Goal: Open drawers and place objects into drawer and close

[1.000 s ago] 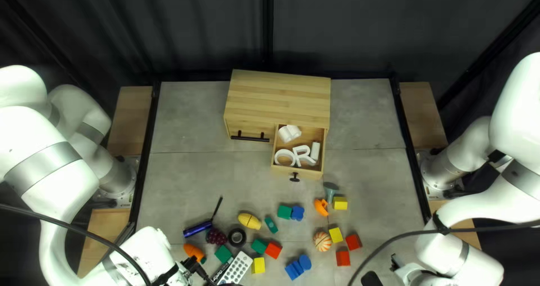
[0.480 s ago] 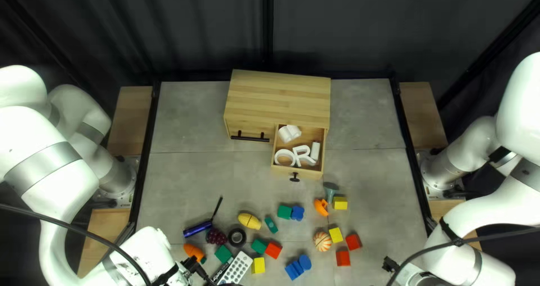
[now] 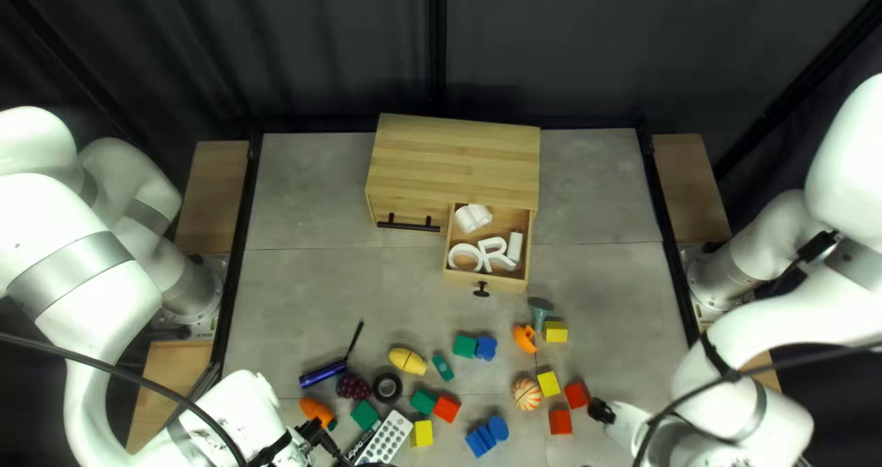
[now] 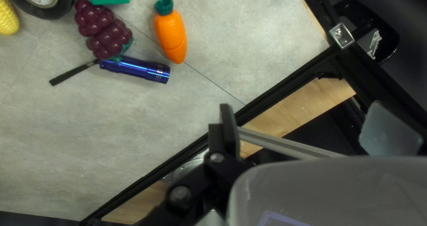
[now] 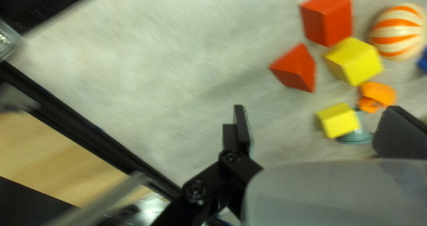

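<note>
In the top left view, the wooden cabinet [image 3: 455, 159] has its right drawer [image 3: 508, 282] pulled out, with white letters [image 3: 466, 257] and other white pieces inside; its left drawer is closed. My left gripper [image 3: 323, 438] is beside the orange carrot [image 3: 315, 410] and white remote [image 3: 384, 438]. My right gripper [image 3: 602, 411] is low at the right, near the red blocks [image 3: 576, 394]. Seen from its wrist, my left gripper [image 4: 307, 128] is open and empty, the carrot [image 4: 171, 34] ahead of it. My right gripper [image 5: 318, 130] also stands open, holding nothing, near a yellow block [image 5: 338, 120].
A blue flashlight [image 3: 322, 373], grapes [image 3: 353, 386], black tape roll [image 3: 387, 388], yellow corn [image 3: 407, 361], striped ball [image 3: 526, 394], grey-green funnel-like piece [image 3: 539, 311] and several coloured blocks lie across the near half of the table. Black rails [image 3: 669, 247] run along its sides.
My right arm's gripper has swung inward, to the left in the top left view, and now points at the red blocks. My left arm, the drawers and the loose objects look unmoved.
</note>
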`<move>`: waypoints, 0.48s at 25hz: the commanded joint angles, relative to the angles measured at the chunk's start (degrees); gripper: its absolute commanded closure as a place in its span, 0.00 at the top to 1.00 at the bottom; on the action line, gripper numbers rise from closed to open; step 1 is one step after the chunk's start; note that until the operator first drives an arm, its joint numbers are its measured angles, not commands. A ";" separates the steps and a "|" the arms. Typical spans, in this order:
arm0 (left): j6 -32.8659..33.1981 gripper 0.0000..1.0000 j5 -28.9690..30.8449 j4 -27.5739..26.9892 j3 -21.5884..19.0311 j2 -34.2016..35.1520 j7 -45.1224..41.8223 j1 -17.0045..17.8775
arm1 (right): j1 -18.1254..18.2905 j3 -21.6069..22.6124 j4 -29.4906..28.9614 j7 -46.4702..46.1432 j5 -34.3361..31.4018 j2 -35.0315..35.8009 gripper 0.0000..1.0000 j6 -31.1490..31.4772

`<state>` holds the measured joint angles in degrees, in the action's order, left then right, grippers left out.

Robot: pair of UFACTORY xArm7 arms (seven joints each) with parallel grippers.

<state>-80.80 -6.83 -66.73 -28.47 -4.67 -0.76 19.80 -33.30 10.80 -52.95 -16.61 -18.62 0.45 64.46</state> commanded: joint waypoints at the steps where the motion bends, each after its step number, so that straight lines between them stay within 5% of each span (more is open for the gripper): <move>1: 0.00 1.00 0.00 0.00 0.00 0.00 0.00 0.00 | 2.58 -2.40 -2.17 -8.49 -1.40 1.68 1.00 -0.48; 5: 0.00 1.00 0.00 0.00 0.00 0.00 0.00 0.00 | 6.07 -5.44 -7.26 -12.76 0.02 6.27 1.00 0.32; 12: 0.00 1.00 0.00 0.00 0.00 0.00 0.00 0.00 | 6.07 -5.44 -7.26 -12.76 0.02 6.27 1.00 0.32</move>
<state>-80.80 -6.83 -66.73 -28.47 -4.67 -0.76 19.81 -27.24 5.38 -60.19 -29.36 -18.60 6.69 64.77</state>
